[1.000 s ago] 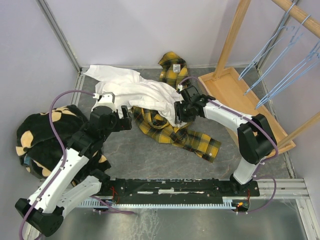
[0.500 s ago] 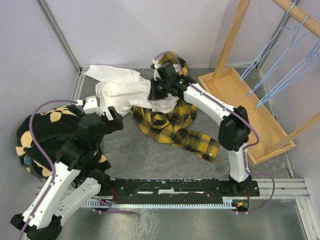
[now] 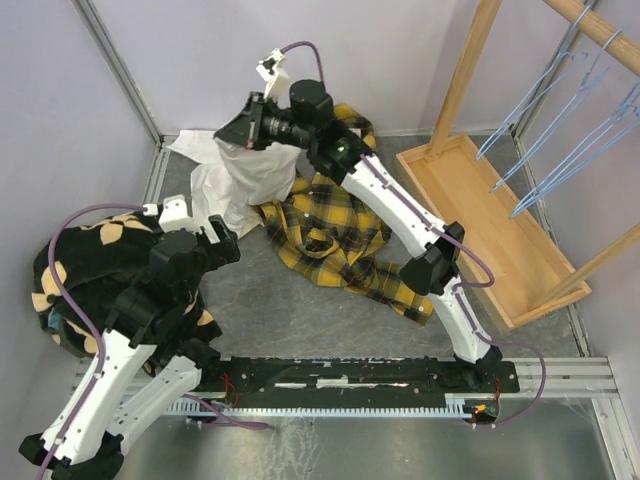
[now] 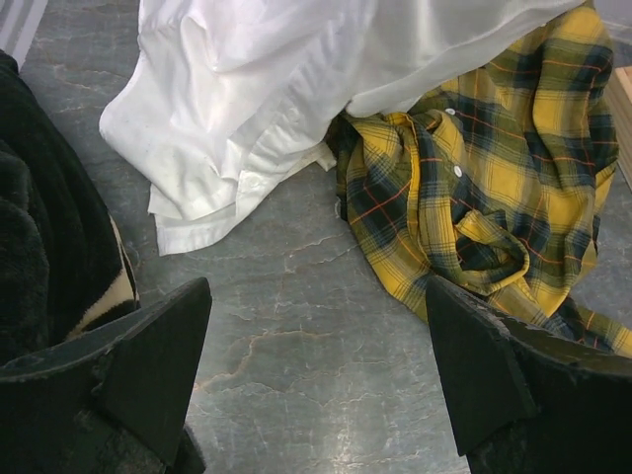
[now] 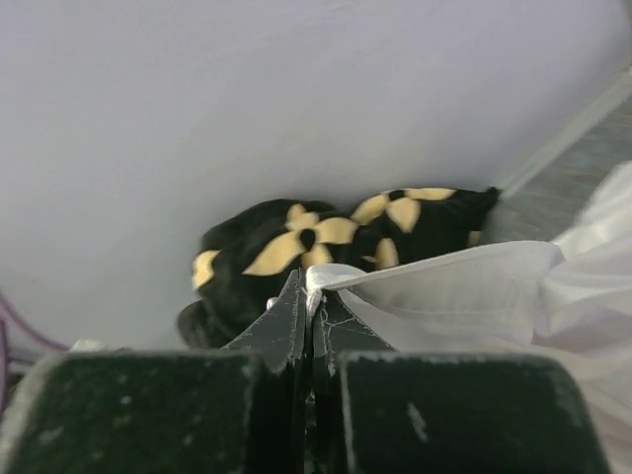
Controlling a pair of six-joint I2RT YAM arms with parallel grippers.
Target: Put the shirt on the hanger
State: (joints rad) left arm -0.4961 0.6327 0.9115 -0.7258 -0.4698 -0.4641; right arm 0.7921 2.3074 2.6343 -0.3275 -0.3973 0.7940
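The left jaws stand wide and empty over the counter (image 4: 296, 296). Beyond them the shirt (image 3: 330, 235) lies crumpled. The right jaws are pinched shut on the white garment (image 3: 250, 170), holding it raised. The hanger (image 3: 530, 105) hangs on its rack (image 3: 470, 70), untouched, so the hanging itself is all left to do.

Pale lilac walls (image 3: 250, 50) on three sides. Grey marbled floor (image 3: 290, 310). Metal strip (image 3: 117, 65) up left corner. Wooden rack (image 3: 467, 70) at right, on flat wooden tray base (image 3: 490, 215). Light soft, even.
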